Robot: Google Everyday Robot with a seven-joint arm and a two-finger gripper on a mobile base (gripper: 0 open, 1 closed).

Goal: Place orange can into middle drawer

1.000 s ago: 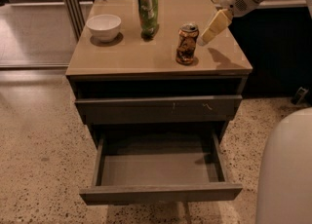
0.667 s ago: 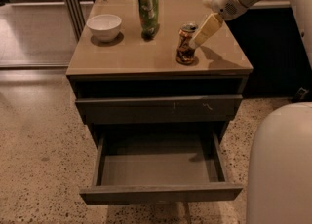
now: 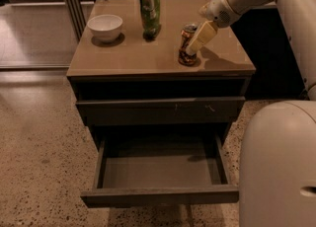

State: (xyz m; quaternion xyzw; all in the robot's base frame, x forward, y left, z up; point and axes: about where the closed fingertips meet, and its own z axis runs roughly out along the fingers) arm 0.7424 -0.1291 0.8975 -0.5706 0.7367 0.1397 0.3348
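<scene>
The orange can (image 3: 185, 48) stands upright on the cabinet top (image 3: 128, 56), right of centre and near the front edge. My gripper (image 3: 198, 40) reaches down from the upper right and is right at the can, overlapping its right side; whether it grips the can does not show. The middle drawer (image 3: 159, 195) is pulled out at the bottom of the cabinet, and its smooth grey floor is bare. It lies well below and in front of the can.
A tall green snack bag (image 3: 149, 5) stands left of the can, and a white bowl (image 3: 104, 25) sits at the top's left. A closed drawer front with pale scuffs (image 3: 160, 111) sits above the open drawer. My white base (image 3: 279, 167) fills the lower right.
My gripper has moved left and down from beside the can until it overlaps the can's right side. The can, bag, bowl and drawer have not moved.
</scene>
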